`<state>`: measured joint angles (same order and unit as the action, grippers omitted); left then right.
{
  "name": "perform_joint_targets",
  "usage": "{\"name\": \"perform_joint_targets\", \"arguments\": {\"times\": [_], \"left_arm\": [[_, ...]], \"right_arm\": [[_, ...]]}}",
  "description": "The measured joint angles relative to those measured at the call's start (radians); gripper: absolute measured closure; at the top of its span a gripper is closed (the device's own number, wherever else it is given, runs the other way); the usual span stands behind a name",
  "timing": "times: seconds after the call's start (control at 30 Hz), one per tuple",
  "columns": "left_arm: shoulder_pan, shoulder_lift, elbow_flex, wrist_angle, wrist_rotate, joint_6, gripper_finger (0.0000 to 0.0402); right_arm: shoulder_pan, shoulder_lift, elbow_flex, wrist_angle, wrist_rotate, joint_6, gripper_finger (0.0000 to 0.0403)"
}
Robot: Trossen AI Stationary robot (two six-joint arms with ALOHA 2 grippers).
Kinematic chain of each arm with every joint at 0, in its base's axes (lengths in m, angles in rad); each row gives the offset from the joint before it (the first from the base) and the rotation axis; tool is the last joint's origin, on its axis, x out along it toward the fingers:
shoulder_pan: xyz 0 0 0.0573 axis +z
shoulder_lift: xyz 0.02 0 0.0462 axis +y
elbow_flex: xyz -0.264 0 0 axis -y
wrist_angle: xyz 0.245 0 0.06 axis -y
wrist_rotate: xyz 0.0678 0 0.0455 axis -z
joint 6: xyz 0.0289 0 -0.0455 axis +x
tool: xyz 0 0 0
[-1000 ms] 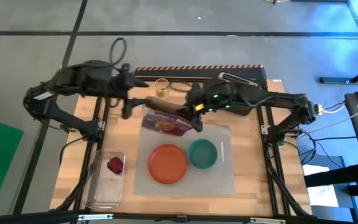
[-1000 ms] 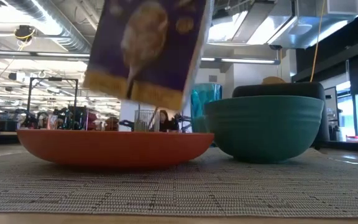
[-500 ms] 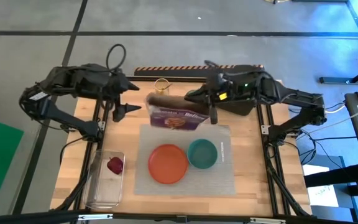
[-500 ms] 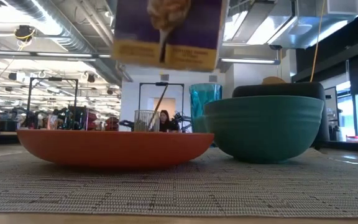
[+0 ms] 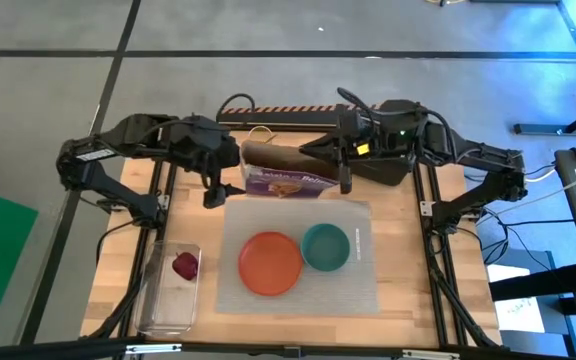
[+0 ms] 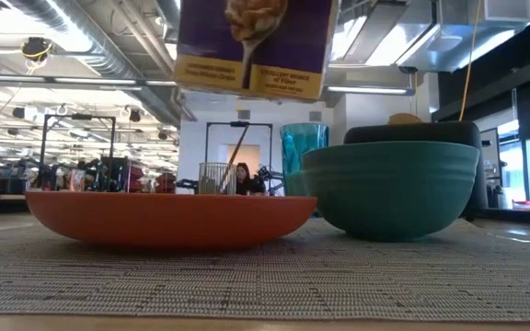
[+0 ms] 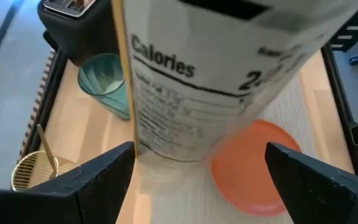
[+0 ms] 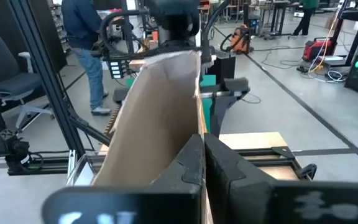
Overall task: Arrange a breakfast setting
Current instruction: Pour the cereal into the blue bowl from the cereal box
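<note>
Right gripper (image 5: 344,172) pinches the cereal box (image 5: 286,170) top edge, holding it above the placemat (image 5: 358,270) back edge. Left gripper (image 5: 218,190), fingers wide, sits just beside the box's near end, long axis crossways between arms.

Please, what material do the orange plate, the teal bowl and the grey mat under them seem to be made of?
The orange plate looks like matte plastic: even colour, soft dull sheen. The teal bowl also seems plastic or melamine, smooth, with a faint gloss on its rim. The grey mat appears woven, perhaps vinyl or fabric: fine ribbed weave shows clearly.
</note>
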<state>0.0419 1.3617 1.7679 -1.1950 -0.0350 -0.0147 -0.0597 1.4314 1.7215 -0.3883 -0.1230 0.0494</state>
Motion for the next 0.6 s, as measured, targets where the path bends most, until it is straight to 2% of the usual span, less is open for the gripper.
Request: {"name": "perform_joint_targets", "arguments": {"times": [0.17,0.33,0.5,0.6], "left_arm": [[0.0,0.007,0.0,0.026,-0.034,0.011,0.0048],[0.0,0.006,-0.042,0.177,-0.103,0.024,0.0048],[-0.002,0.006,-0.107,0.337,-0.097,0.065,0.0049],[-0.004,0.009,-0.146,0.404,-0.097,0.095,0.0066]], "right_arm": [[0.0,-0.019,0.0,0.025,-0.001,0.001,0.0403],[0.0,-0.05,0.0,0.033,-0.001,0.001,0.0403],[0.0,-0.07,0.0,0.033,-0.012,-0.001,0.0403],[0.0,-0.076,0.001,0.051,-0.02,-0.002,0.0403]]}}
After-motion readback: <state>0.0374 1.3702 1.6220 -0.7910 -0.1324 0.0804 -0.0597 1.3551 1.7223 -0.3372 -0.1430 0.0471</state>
